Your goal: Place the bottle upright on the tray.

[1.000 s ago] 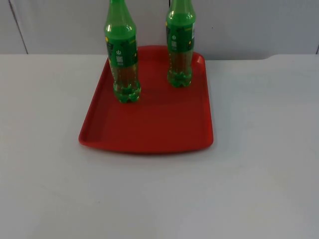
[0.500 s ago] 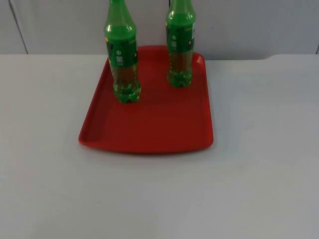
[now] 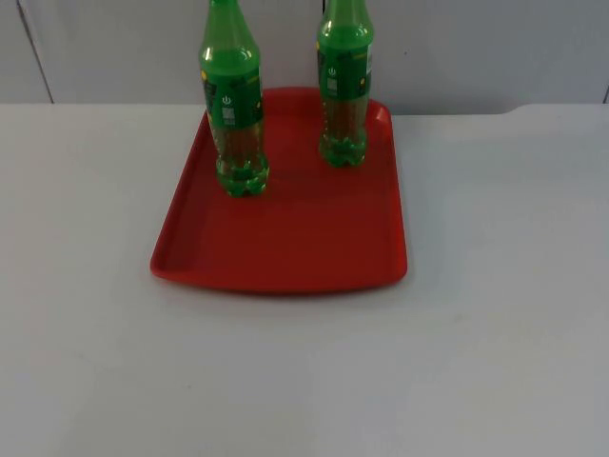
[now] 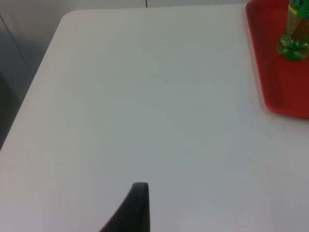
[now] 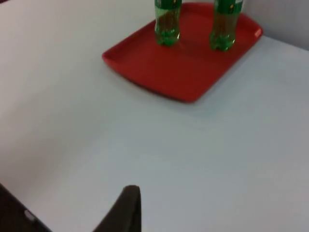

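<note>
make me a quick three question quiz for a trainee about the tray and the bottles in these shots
1. True or false: both green bottles stand upright on the red tray.
2. Multiple choice: where on the tray do the bottles stand? A) along the far end, nearest the grey partition wall; B) at the near edge; C) one at each end.
3. Short answer: what does the tray rest on?

Key
1. True.
2. A; the near half of the tray is bare.
3. The white table.
</note>
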`<state>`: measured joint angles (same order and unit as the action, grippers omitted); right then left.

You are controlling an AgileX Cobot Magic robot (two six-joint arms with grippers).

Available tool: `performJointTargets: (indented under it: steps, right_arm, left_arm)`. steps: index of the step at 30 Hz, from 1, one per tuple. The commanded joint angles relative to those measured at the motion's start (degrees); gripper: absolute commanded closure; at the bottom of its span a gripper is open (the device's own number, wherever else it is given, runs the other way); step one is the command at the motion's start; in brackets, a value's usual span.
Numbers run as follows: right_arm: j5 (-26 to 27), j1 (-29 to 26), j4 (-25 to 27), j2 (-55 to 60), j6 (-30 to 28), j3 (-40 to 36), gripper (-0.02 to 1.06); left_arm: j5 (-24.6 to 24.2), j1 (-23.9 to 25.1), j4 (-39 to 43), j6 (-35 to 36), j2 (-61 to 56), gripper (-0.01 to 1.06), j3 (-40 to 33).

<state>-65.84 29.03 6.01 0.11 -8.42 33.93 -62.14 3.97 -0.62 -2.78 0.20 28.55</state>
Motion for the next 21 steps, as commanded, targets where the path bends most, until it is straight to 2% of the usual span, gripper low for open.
performJointTargets:
  steps: [1,4,10,17,21]
  right_arm:
    - [1.3,0.2,0.1,-0.1,-0.2,-1.6,-0.01]
    - [3.7,0.2,-0.3,-0.1,0.2,-4.3,-0.01]
    - [3.9,0.2,-4.5,-0.1,2.0,-4.3,-0.01]
    - [3.9,0.2,-5.4,-0.1,2.5,-4.3,-0.01]
    - [4.0,0.2,-9.3,-0.1,7.8,-4.4,-0.01]
  left_arm:
    - [0.6,0.1,0.1,0.0,-0.2,0.0,-0.2]
    - [0.6,0.1,0.1,0.0,-0.2,0.0,-0.2]
    - [0.6,0.1,0.1,0.0,-0.2,0.0,-0.2]
    - [0.6,0.1,0.1,0.0,-0.2,0.0,-0.2]
    - [0.6,0.1,0.1,0.0,-0.2,0.0,-0.2]
